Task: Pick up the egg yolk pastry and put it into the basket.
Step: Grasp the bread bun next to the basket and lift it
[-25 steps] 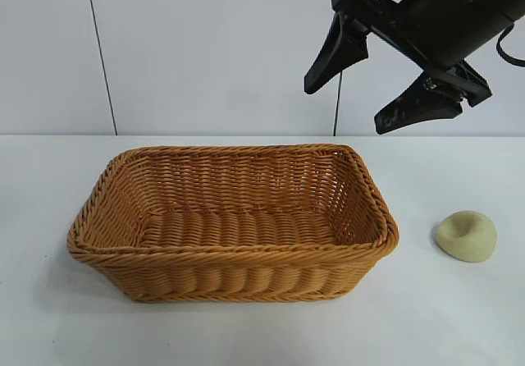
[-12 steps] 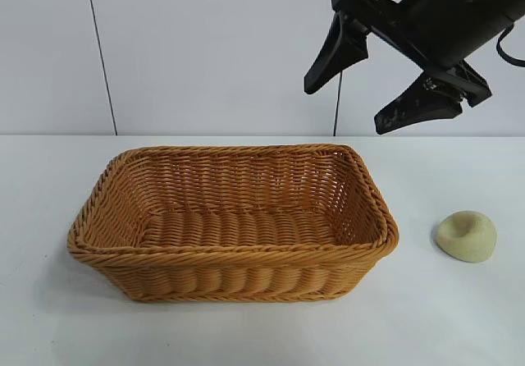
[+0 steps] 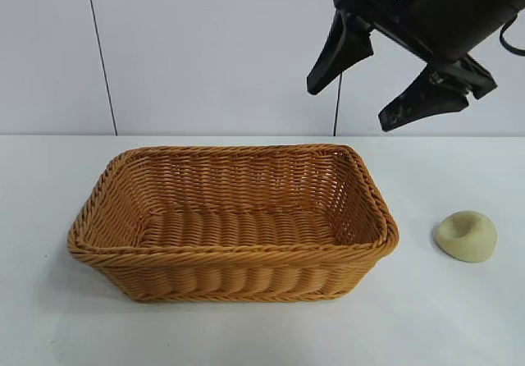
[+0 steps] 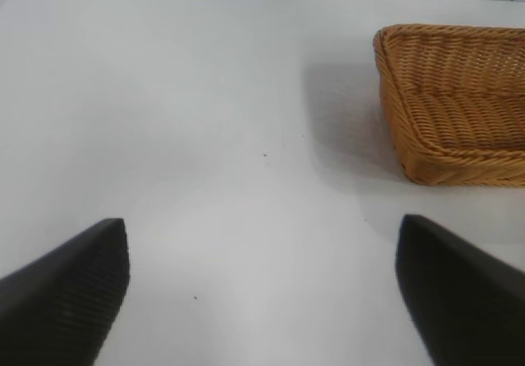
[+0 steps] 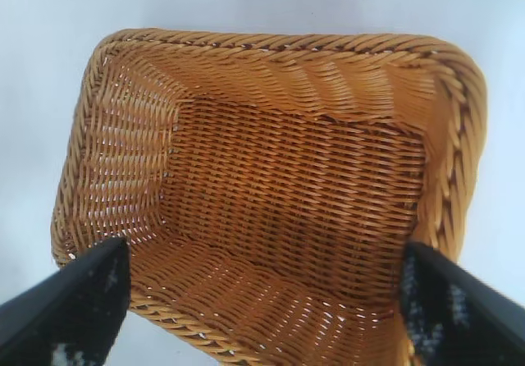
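The egg yolk pastry (image 3: 466, 235), a small pale cream lump with a dent, lies on the white table to the right of the basket (image 3: 230, 255). The orange-brown wicker basket sits mid-table with nothing in it. My right gripper (image 3: 348, 107) hangs open high above the basket's far right corner, well up and left of the pastry; in its wrist view the right gripper (image 5: 264, 251) looks down into the basket (image 5: 279, 42) with nothing between its fingers. My left gripper (image 4: 262, 228) stands open over bare table, with one end of the basket (image 4: 443, 153) off to one side. Neither wrist view shows the pastry.
The white table (image 3: 459, 317) spreads round the basket, with open surface in front and to both sides. A pale wall with dark vertical seams (image 3: 98, 54) stands behind.
The right gripper has shifted very slightly up and to the right. Basket and pastry have not moved.
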Motion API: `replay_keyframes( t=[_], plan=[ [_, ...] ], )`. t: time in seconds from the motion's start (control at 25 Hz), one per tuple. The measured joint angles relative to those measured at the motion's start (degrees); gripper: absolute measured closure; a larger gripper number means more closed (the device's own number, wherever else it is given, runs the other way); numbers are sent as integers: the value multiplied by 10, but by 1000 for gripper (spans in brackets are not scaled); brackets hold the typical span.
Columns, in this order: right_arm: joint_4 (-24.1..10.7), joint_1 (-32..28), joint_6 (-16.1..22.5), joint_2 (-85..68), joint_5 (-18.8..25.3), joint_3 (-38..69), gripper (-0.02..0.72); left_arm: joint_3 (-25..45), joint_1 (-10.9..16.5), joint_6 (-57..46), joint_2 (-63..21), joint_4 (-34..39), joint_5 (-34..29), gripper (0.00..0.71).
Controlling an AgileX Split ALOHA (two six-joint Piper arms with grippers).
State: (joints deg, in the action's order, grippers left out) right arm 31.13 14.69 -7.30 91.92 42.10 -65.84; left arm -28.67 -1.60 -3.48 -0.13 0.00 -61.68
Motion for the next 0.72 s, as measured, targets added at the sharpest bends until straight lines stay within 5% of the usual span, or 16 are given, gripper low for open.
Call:
replay_keyframes(
  t=[0.08, 0.12, 0.24, 0.36, 0.72],
  plan=[
    [-80, 0, 52, 0, 28, -23, 66, 0, 0, 0, 0, 0, 0, 71],
    [-80, 0, 52, 0, 28, -23, 66, 0, 0, 0, 0, 0, 0, 71],
    [-208, 0, 131, 0, 67, -40, 66, 0, 0, 0, 0, 0, 0, 71],
    [-272, -26, 170, 4, 84, -43, 66, 0, 0, 0, 0, 0, 0, 71],
    [-274, -112, 163, 75, 69, -43, 66, 0, 0, 0, 0, 0, 0, 71]
  ],
)
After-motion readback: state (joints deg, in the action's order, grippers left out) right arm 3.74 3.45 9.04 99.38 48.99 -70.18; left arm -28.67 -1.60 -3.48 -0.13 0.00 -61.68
